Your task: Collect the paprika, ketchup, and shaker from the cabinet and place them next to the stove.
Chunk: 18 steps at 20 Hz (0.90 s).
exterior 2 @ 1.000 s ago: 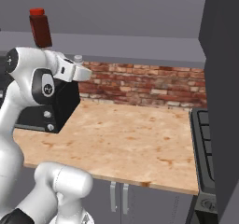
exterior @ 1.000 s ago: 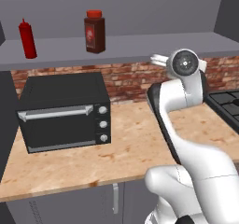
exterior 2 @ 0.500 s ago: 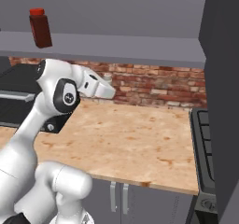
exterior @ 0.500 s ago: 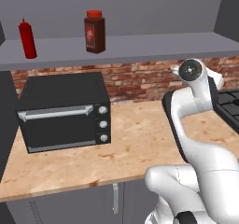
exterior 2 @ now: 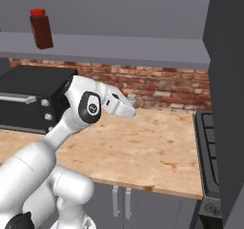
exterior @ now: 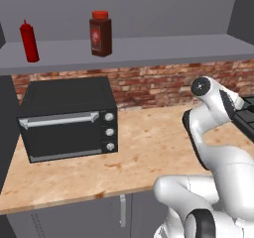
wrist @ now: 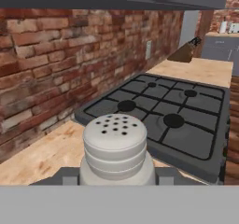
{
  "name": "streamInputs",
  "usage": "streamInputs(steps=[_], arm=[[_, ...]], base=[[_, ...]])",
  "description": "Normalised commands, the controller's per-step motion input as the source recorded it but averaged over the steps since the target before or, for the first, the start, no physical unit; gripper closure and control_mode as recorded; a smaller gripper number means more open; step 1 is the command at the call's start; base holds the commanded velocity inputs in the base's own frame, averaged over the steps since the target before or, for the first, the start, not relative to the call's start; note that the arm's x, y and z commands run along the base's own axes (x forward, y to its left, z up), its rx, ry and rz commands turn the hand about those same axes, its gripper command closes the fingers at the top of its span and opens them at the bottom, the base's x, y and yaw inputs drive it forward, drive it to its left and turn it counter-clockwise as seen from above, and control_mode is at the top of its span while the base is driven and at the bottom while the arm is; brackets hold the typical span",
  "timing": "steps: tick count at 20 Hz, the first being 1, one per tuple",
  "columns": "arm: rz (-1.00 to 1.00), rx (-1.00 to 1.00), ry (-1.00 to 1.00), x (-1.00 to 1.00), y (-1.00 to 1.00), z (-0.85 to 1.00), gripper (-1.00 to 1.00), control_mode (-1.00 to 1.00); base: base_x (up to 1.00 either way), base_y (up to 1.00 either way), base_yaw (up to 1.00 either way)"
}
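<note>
Carrying the shaker [wrist: 116,150], your gripper [exterior 2: 128,105] has its jaws pinched on the lower body, with the perforated cap rising between them at 6 o'clock in the hand view. You see the stove [wrist: 163,118] spread from the centre out toward 3 o'clock there, black with raised grates, and bare wooden counter [wrist: 42,157] at 8 o'clock beside it, against the brick wall. Judge the shaker as light, rigid and smooth-sided: it should ride easily, but a round hard body can twist or slide in flat pads, so hold low on the wide part, not on the stepped cap. Set it down upright; it looks stable enough on its base. In the left base view the ketchup [exterior: 29,41] stands at 10 o'clock and the paprika [exterior: 100,33] at 11 o'clock, both on the cabinet [exterior: 149,48] shelf above the toaster oven [exterior: 69,118]. Take the slim ketchup bottle at mid-body; expect it to give slightly. Grip the wider paprika jar across its flat sides
</note>
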Motion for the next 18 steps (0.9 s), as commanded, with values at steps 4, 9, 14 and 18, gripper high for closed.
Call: streamInputs(steps=[4,9,14,18], arm=[[-0.06,0.0,0.05,0.56,-0.43,-0.63,1.0,-1.0],[-0.05,0.0,0.05,0.55,-0.49,-0.58,1.0,-1.0],[-0.04,0.0,0.03,0.6,-0.43,-0.45,1.0,-1.0],[-0.02,0.0,0.0,0.54,-0.38,-0.4,1.0,-1.0]], base=[[0.0,0.0,0.0],[0.0,0.0,0.0],[0.0,0.0,0.0],[0.0,0.0,0.0]])
